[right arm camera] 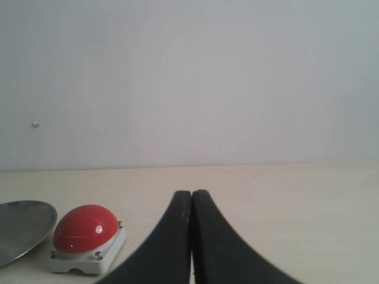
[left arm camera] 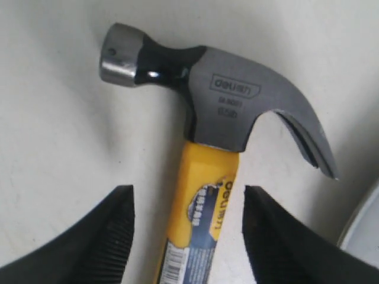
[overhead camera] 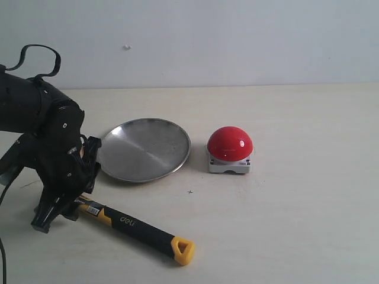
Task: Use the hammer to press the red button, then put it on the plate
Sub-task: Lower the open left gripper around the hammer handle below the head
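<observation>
Straddling hammer (left arm camera: 234, 112) neck, left fingers (left arm camera: 95, 242) spread, not touching.

hammer (overhead camera: 133, 226) lying flat, plate (overhead camera: 144, 149) beside red button (overhead camera: 230, 144)

The plate (overhead camera: 145, 149) is brushed metal, the red button (overhead camera: 230, 143) glossy, the hammer head (left arm camera: 237, 100) seemingly smooth steel.
</observation>
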Robot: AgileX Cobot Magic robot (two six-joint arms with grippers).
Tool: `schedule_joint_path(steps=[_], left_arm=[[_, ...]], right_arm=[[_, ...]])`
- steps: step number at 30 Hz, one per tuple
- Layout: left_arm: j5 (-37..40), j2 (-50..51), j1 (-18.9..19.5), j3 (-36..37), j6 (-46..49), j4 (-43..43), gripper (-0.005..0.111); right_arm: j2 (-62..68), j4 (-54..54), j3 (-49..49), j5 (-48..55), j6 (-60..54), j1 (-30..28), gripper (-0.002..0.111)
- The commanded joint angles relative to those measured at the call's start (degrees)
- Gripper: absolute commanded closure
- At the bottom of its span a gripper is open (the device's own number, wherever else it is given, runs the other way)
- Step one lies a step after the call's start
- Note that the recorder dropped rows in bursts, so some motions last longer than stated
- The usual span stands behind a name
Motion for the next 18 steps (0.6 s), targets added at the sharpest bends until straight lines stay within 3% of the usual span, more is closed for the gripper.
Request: schedule_joint_path(steps=[1, 18], left_arm=[[-1.0, 0.0, 0.3, 0.0, 0.5, 1.0, 0.052], [-0.2, 0.0, 0.3, 0.0, 8.7, 1.4, 0.053]], right_arm=[[-0.4, -0.1, 0.3, -0.4, -0.3, -0.3, 0.108], [-0.4, -0.1, 0.3, -0.4, -0.3, -0.3, 0.108]])
